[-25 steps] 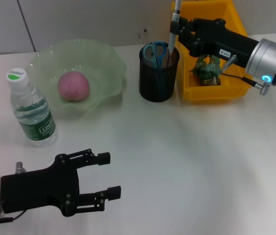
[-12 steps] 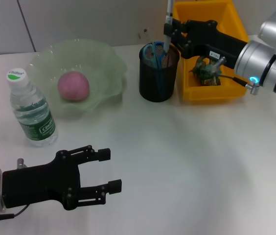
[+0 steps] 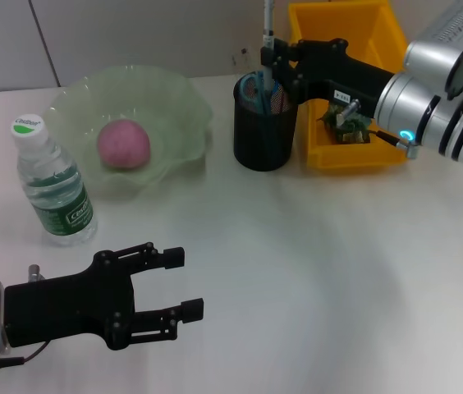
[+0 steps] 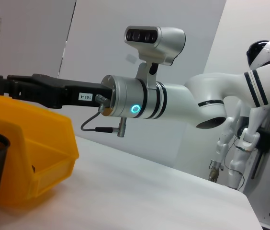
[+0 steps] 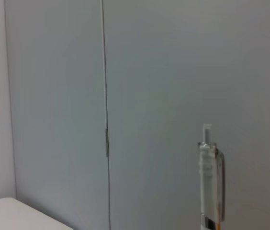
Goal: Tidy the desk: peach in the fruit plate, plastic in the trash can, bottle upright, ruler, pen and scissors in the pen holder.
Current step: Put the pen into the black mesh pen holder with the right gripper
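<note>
I'm keeping the right tool (image 3: 274, 59) clenched on the pen (image 3: 267, 37), upright over the pen holder (image 3: 265, 123) so the tip is entering the mouth beside the scissors (image 3: 252, 87). The trash can (image 3: 348, 90) is sitting just beside the holder. The peach (image 3: 122, 144) is lying in the fruit plate (image 3: 174, 98), the bottle (image 3: 51, 185) standing upright nearby. The left tool (image 3: 176, 283) is idling released over the near bench (image 3: 314, 271).
</note>
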Available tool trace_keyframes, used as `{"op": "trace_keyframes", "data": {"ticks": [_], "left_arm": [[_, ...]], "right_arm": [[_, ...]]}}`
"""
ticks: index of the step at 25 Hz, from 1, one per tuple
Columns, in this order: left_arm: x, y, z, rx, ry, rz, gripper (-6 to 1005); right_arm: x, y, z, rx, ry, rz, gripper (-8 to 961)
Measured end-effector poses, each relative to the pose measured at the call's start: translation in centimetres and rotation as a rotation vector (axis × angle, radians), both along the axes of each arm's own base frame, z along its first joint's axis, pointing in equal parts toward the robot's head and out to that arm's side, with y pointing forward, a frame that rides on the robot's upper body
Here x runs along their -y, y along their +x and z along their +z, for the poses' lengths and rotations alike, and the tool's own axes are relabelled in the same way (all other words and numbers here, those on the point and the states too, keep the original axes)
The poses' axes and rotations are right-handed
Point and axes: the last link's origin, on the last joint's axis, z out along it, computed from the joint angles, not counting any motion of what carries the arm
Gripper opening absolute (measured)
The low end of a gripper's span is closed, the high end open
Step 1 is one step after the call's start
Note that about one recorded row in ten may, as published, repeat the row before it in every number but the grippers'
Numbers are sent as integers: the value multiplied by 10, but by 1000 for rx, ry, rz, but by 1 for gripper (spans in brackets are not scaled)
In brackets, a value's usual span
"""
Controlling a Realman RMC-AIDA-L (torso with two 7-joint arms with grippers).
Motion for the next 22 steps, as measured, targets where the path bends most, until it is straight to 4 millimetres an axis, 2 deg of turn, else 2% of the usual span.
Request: {"op": "trace_keyframes", "data": {"ticks": [17,22], "left_arm": [[0,-2,4,5,7,6,804],[0,-3,6,2,9,7,804]], "right_arm": [[-7,-4,-10,41,-5,-21,134],[-6,-3,-10,43,-8,-21,172]]}}
